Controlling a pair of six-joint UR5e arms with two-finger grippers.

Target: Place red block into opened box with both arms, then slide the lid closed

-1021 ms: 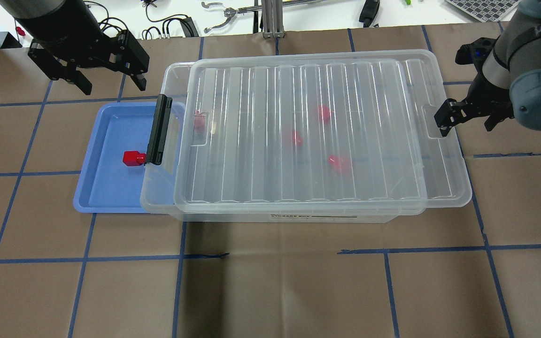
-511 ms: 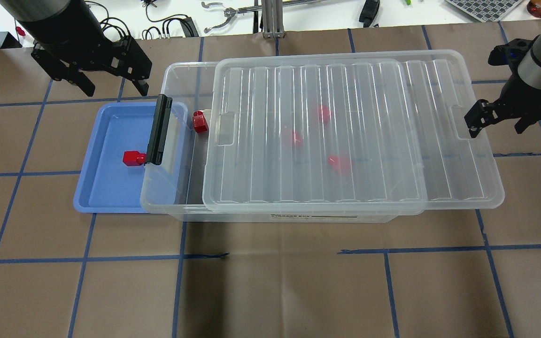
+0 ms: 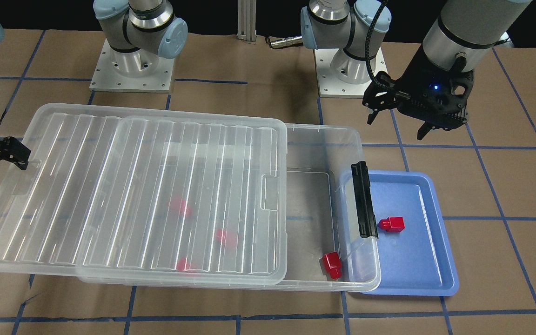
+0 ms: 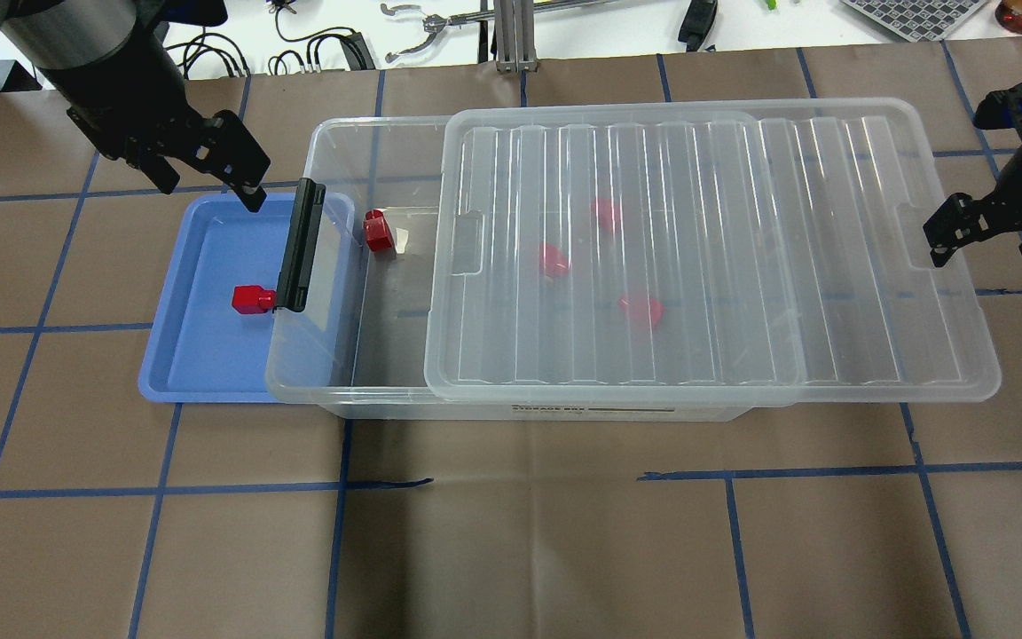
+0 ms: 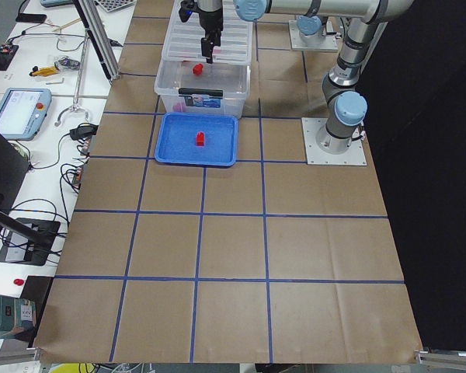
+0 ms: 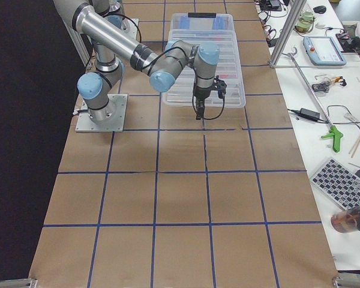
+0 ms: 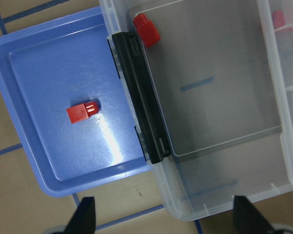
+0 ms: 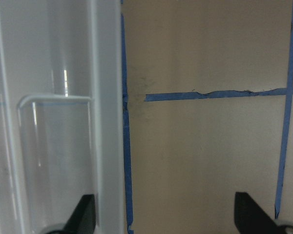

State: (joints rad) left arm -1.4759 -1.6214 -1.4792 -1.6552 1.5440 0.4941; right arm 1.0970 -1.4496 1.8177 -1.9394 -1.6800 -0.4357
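Note:
One red block [image 4: 249,299] [image 3: 392,224] [image 7: 83,112] lies in the blue tray, beside the box's black bar [image 4: 300,246]. A second red block [image 4: 377,231] [image 3: 332,264] [image 7: 146,28] rests inside the clear box [image 4: 334,133] in its uncovered left end. Several more show blurred under the ribbed lid [image 4: 715,257] [image 3: 156,195], which sits shifted right and overhangs the box's right end. My left gripper [image 4: 209,182] [image 3: 396,129] hangs open and empty above the tray's far edge. My right gripper [image 4: 983,253] is open, straddling the lid's right rim at its tab [image 8: 53,146].
The blue tray [image 4: 200,373] sits partly under the box's left end. Cables and hand tools [image 4: 422,35] lie on the white bench beyond the table. Both arm bases [image 3: 130,70] stand in front of the box. Brown table with blue tape lines [image 4: 511,532] stretches in front.
The lid has slid right, uncovering the box's left end and one red block. My right gripper moved right with it. The left gripper came down toward the tray.

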